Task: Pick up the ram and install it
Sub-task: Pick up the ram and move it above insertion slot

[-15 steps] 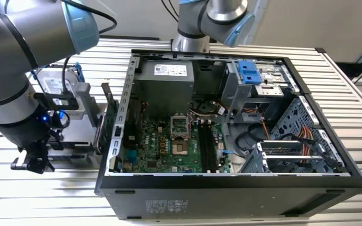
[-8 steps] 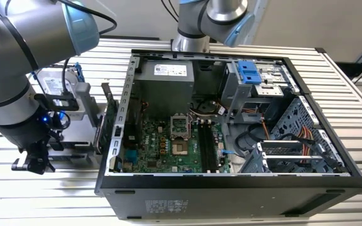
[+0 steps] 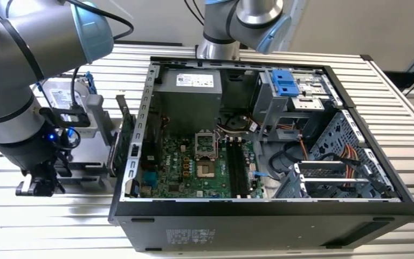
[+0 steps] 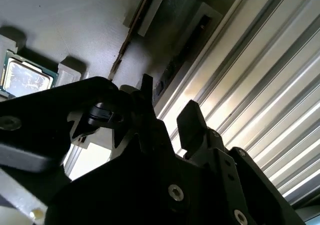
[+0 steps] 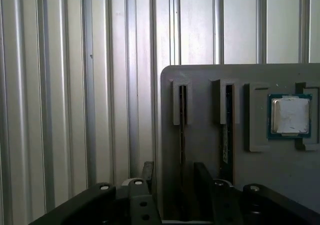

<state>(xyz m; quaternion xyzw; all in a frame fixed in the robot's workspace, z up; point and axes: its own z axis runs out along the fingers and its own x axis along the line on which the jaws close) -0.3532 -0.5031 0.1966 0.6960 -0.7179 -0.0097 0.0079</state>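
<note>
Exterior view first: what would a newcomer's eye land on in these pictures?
The open computer case dominates the exterior view's middle, green motherboard exposed. At that view's left the hand hangs low over a grey holder. In the first wrist view its open fingers straddle a thin ram stick standing in a slot, with a processor chip nearby.

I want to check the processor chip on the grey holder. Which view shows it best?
The first wrist view: the processor chip faces the camera whole. The second wrist view catches it slantwise and only in part.
</note>
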